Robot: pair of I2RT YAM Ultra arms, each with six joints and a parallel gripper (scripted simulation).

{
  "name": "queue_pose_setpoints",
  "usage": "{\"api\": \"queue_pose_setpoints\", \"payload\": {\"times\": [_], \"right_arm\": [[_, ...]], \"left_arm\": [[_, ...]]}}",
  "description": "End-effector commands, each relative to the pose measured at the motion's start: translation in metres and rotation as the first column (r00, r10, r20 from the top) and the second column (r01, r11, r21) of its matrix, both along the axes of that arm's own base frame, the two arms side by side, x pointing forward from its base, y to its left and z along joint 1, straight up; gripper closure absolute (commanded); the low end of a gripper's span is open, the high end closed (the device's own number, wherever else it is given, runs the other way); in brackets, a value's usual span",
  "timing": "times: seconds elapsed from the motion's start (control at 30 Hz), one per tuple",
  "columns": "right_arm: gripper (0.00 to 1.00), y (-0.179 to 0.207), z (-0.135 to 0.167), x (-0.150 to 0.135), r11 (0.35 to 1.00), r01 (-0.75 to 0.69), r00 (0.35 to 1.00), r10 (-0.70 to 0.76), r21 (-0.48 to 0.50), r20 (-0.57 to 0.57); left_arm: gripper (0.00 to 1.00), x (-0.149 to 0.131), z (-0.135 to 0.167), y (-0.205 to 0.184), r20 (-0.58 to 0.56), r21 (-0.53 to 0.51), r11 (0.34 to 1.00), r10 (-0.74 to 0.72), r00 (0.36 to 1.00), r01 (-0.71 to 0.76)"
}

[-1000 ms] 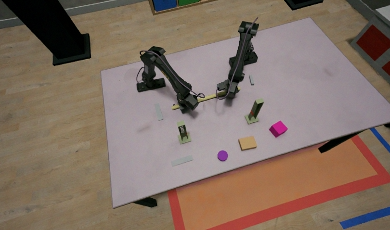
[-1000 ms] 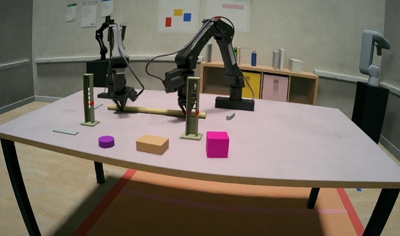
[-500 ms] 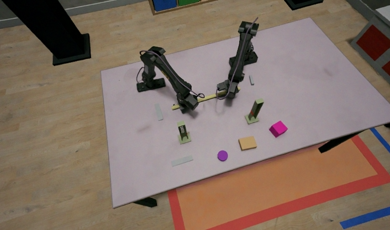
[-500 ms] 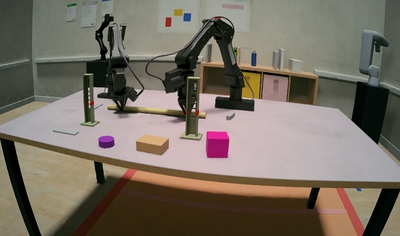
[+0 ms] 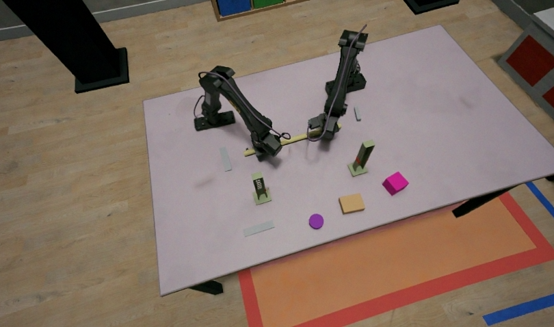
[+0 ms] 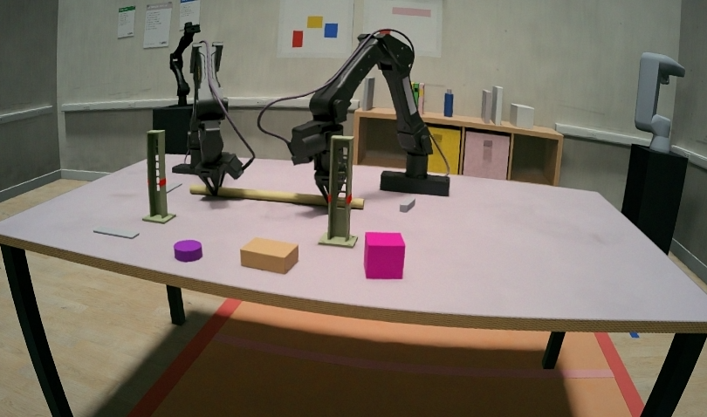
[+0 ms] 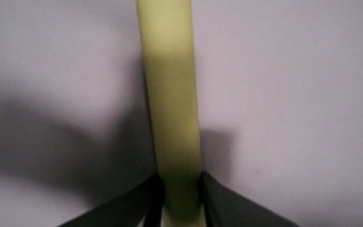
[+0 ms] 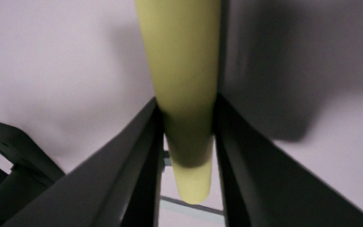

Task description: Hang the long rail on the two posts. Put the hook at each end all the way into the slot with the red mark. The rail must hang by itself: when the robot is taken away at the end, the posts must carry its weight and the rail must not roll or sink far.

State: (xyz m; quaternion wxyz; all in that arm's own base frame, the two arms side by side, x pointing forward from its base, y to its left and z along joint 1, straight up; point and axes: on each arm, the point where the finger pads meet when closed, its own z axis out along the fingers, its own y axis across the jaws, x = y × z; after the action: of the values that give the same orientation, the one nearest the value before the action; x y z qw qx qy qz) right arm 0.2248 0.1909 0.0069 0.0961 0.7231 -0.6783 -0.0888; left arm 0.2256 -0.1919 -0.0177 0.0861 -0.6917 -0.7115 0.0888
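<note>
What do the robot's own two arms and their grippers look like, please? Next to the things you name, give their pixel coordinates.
Both the left arm and the right arm are matte black, with chunky jointed links and flat rectangular bases. A thin purplish-grey cable loops loosely along each. The left gripper [image 7: 181, 180] and right gripper [image 8: 187, 104] have dark, slender fingers narrowing toward the tips.

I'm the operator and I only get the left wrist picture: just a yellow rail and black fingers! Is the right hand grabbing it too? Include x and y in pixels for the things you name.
Observer: Yes, the right hand [image 5: 261, 153] [image 6: 214, 192] [image 8: 187, 104] is shut on the rail [image 5: 295, 138] [image 6: 268, 194] [image 7: 171, 95] [image 8: 180, 62], near its other end.
Operator: Where do I hang it?
Observer: One green post [image 5: 260, 185] [image 6: 151, 175] and another green post [image 5: 365, 156] [image 6: 339, 228] stand upright, on the purple disc's [image 5: 316, 221] [image 6: 188, 249] side of the rail.
Operator: Is it on them yet?
Observer: No, it's low by the table, hooked on neither.
</note>
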Motion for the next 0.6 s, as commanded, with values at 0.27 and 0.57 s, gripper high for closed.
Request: {"api": "queue_pose_setpoints", "payload": {"times": [0.27, 0.57], "right_arm": [[0.81, 0.003, 0.014, 0.001, 1.0, 0.002, 0.992, -0.004, 0.017, 0.128], [0.81, 0.003, 0.042, 0.005, 1.0, 0.009, 0.985, -0.013, 0.02, 0.173]], "left_arm": [[0.81, -0.001, 0.013, -0.001, 0.11, -0.001, 1.0, -0.004, 0.994, 0.004], [0.81, 0.006, 0.041, -0.001, 0.157, -0.001, 1.0, -0.012, 0.988, 0.012]]}}
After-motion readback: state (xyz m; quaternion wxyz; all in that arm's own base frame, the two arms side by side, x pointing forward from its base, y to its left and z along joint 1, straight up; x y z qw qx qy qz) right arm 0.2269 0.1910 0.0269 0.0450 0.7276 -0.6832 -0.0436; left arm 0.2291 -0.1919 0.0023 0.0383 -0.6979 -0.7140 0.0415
